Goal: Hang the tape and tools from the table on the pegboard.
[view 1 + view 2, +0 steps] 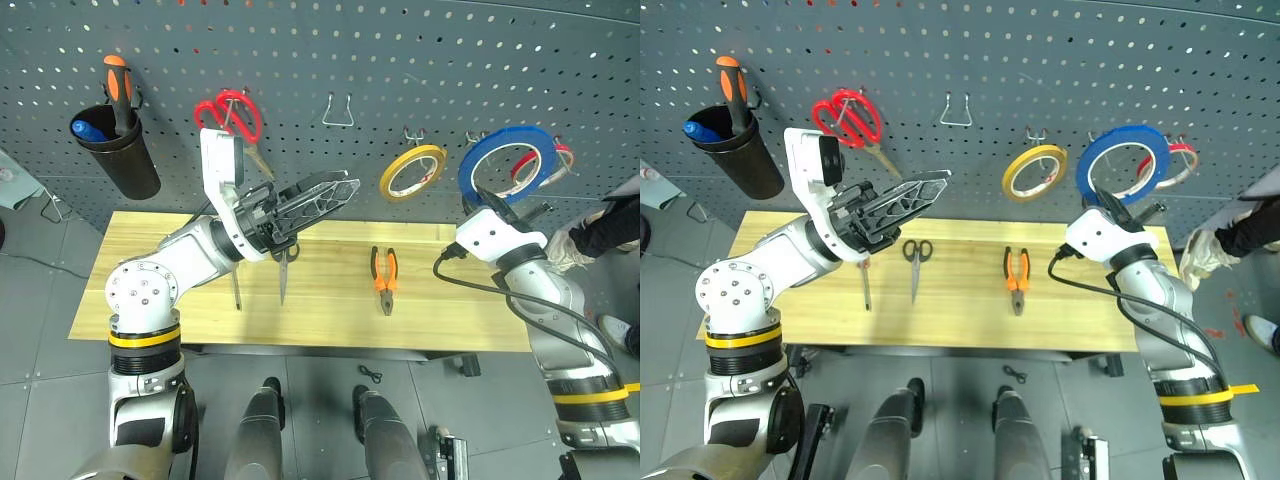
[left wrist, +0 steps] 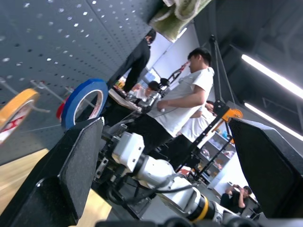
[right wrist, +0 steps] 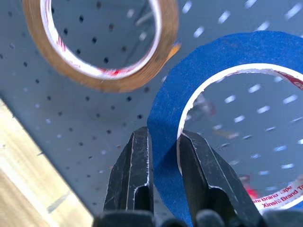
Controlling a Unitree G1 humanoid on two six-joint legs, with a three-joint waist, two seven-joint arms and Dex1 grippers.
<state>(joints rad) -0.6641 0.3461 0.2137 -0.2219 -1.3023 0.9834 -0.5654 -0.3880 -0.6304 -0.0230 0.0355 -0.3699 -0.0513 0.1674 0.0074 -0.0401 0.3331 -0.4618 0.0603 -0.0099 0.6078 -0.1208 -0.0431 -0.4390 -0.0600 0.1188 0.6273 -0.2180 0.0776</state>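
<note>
Up against the pegboard (image 1: 330,50), on my right, my right gripper (image 3: 163,142) pinches the blue tape (image 1: 505,160) by its lower rim, one finger inside the ring's hole and one outside. The tape stands upright, lifted clear of the table (image 1: 450,310), close in front of the board with a red roll (image 1: 560,160) just behind it. Whether the ring sits on a hook yet I cannot tell. A yellow roll (image 1: 412,171) hangs on the board just left of it.

My left gripper (image 1: 325,198) hovers above the left half of the table, pointing right, its fingers spread wide with nothing between them.

On the table the pliers (image 1: 385,280) lie near the middle, handles toward the board. Left of them lie the small scissors (image 1: 917,260), blades toward me, and beside those the slim screwdriver (image 1: 866,285); my left arm partly covers its handle.

On the board's left part hang big red scissors (image 1: 230,115) and a black cup (image 1: 120,150) holding an orange-and-black screwdriver (image 1: 118,90). An empty wire hook (image 1: 338,110) sits between the red scissors and the yellow roll.

A person's trouser leg and shoes show at the right edge, beyond the table's end.
</note>
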